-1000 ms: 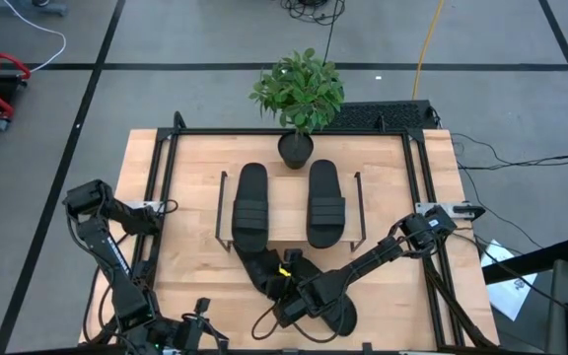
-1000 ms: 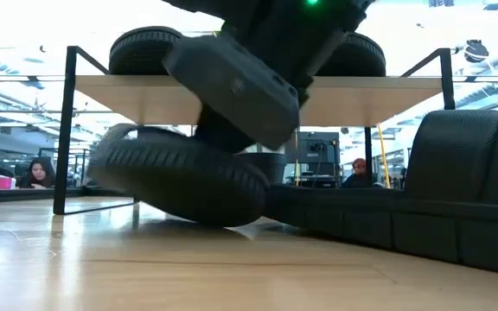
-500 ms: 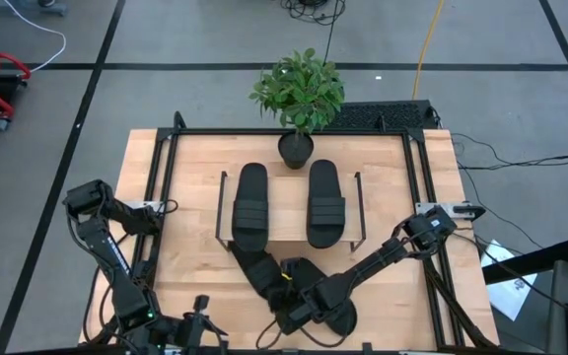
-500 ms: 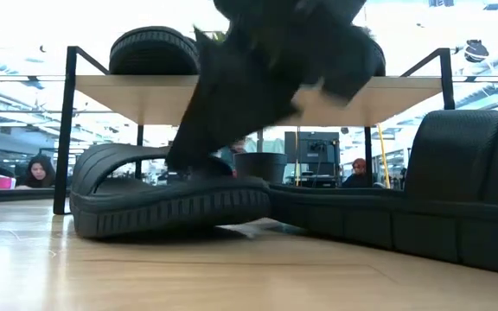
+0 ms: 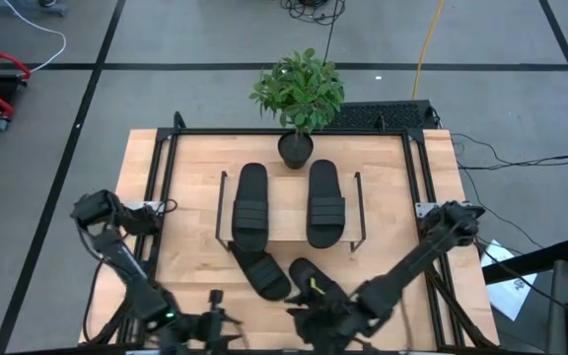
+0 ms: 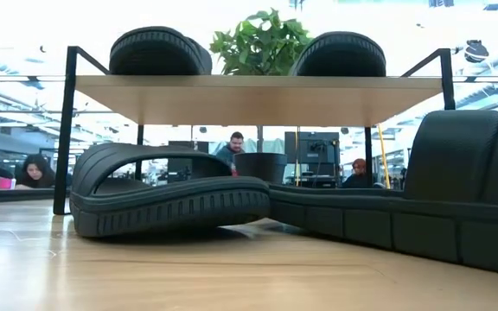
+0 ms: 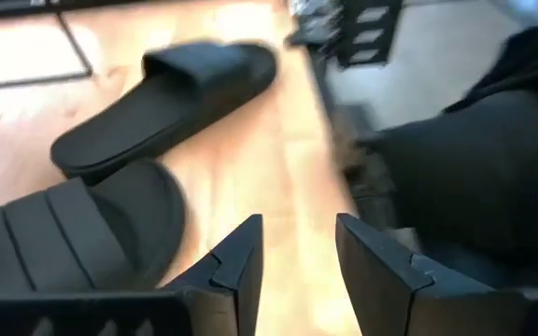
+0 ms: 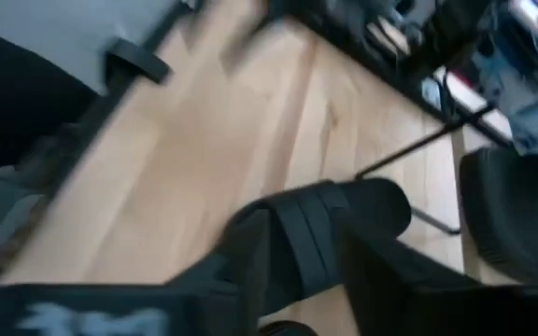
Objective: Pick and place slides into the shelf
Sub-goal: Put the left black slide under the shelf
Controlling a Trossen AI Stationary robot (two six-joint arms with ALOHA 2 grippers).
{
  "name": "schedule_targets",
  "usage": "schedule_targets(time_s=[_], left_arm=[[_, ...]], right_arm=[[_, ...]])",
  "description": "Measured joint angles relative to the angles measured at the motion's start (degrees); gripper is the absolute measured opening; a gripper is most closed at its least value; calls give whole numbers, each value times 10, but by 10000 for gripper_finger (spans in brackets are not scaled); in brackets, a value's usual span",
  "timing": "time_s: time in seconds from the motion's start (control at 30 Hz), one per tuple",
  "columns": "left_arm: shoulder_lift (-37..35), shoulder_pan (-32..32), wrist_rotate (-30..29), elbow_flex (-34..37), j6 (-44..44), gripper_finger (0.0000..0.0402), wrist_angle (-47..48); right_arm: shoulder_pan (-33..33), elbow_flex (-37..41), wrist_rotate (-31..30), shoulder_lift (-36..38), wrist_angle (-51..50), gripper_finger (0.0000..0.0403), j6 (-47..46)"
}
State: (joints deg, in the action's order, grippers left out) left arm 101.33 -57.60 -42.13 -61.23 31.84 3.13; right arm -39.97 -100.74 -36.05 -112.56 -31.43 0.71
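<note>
1. Right gripper (image 5: pixel 304 320) raised over the table's (image 5: pixel 185 197) front edge, fingers apart, released, nothing between them.
2. Left gripper (image 7: pixel 297 229) also at the front edge, beside the right one, fingers parted, empty.
3. Two slides on top of the shelf (image 5: pixel 286 212), well ahead of both grippers: left one (image 5: pixel 249 205) and right one (image 5: pixel 325 202), lying side by side with bare board between them.
4. Third slide (image 5: pixel 262 271) flat on the table, ahead of the left gripper, angled, far end tucked under the shelf's front edge.
5. Fourth slide (image 5: pixel 316 281) just ahead of the right gripper, beside the third and touching or nearly touching it; cannot tell which.
6. In the low view, third slide (image 6: pixel 171 203) resting sole down below the board, fourth (image 6: pixel 456 199) closer to the camera at the right.
7. Open space under the board behind the third slide, between the black side frames.
8. Bare wood to either side of the shelf, out to the table's black rails.
9. Potted plant (image 5: pixel 299 89) at the table's far edge, beyond the shelf, well apart from both grippers.
</note>
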Motion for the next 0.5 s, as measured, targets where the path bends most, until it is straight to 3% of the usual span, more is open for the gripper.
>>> schedule_targets(time_s=[0.1, 0.23, 0.37, 0.5], left_arm=[[34, 34, -4, 0, -16, 136, -24], [57, 72, -11, 0, -32, 136, -21], [63, 91, 0, -3, -75, 136, -17], [62, 97, -4, -34, -99, 136, 22]], right_arm=[[-22, 22, -61, 36, 4, 21, -1], [-51, 89, -171, 93, -16, 12, -42], [-81, 221, -152, 173, 60, 2, -52], [-109, 402, -85, 269, 302, 1, -10]])
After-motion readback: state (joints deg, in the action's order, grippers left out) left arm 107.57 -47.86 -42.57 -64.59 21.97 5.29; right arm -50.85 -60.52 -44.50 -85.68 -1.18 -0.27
